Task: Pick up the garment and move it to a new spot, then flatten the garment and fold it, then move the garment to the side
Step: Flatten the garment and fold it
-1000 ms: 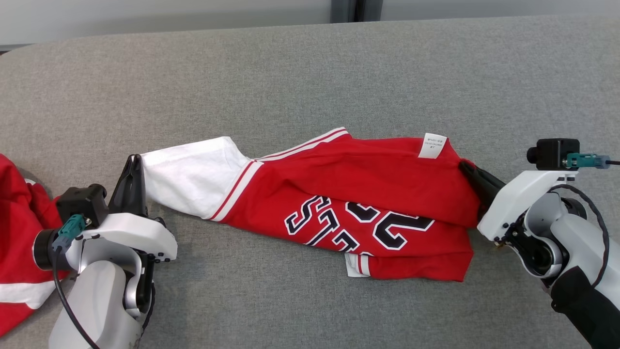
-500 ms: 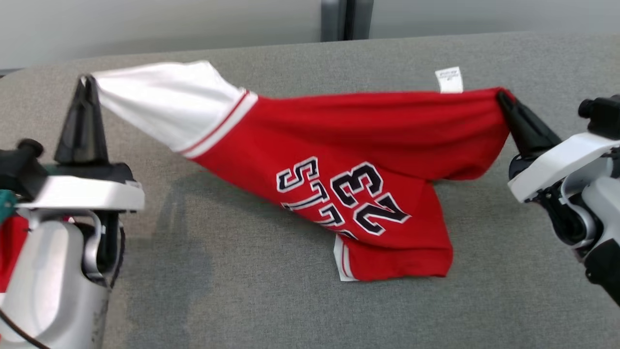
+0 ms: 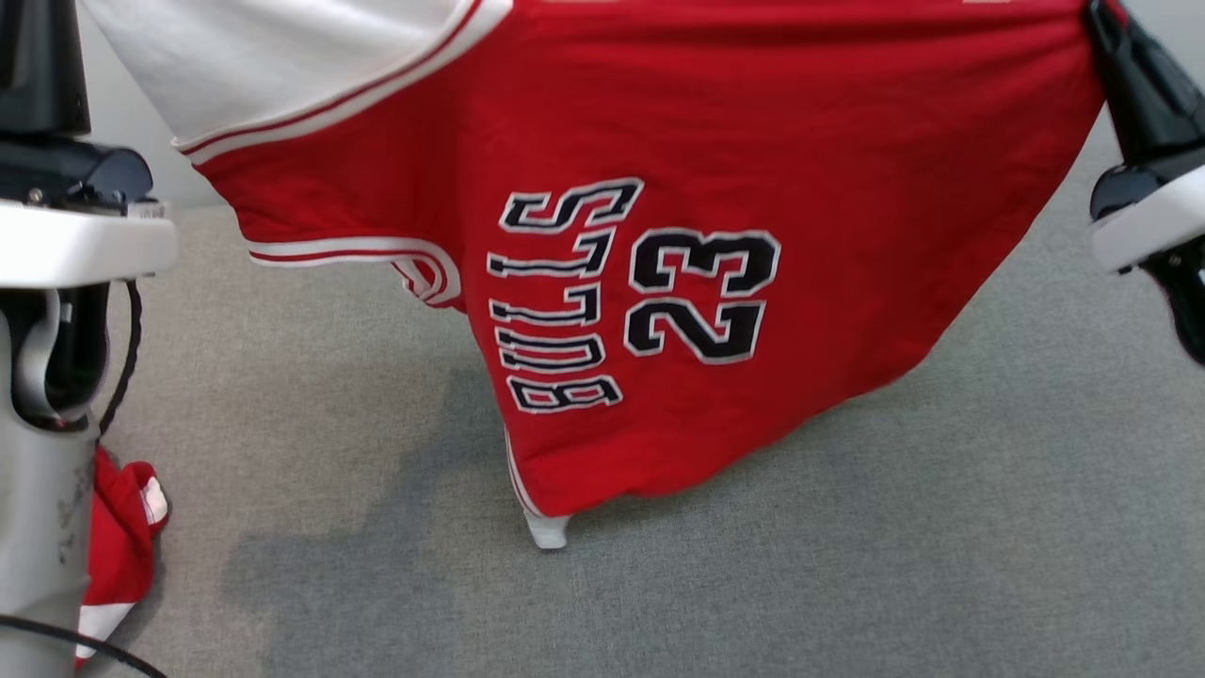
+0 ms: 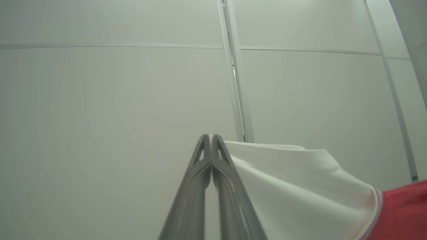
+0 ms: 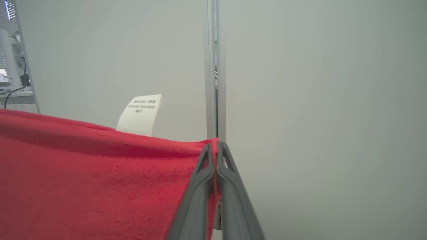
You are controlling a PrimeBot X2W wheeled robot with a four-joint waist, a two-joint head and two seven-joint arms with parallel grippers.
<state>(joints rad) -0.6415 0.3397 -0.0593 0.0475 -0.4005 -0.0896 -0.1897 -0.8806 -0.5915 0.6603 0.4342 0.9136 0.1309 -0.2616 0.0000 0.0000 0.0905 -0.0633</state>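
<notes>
The garment is a red jersey with a white sleeve and dark "BULLS 23" lettering. It hangs spread out in the air between my two grippers, and its lowest corner reaches the grey table. My left gripper is shut on the edge of the white sleeve; its dark fingers show at the head view's top left. My right gripper is shut on the red corner, beside a white care label. Its fingers show at the top right.
Another red and white garment lies crumpled at the table's lower left, behind my left arm. The grey fabric-covered table stretches under the hanging jersey. Pale wall panels stand behind.
Both grippers have risen and carried the jersey off the table, so it now hangs stretched between them. The head view has shifted too.
</notes>
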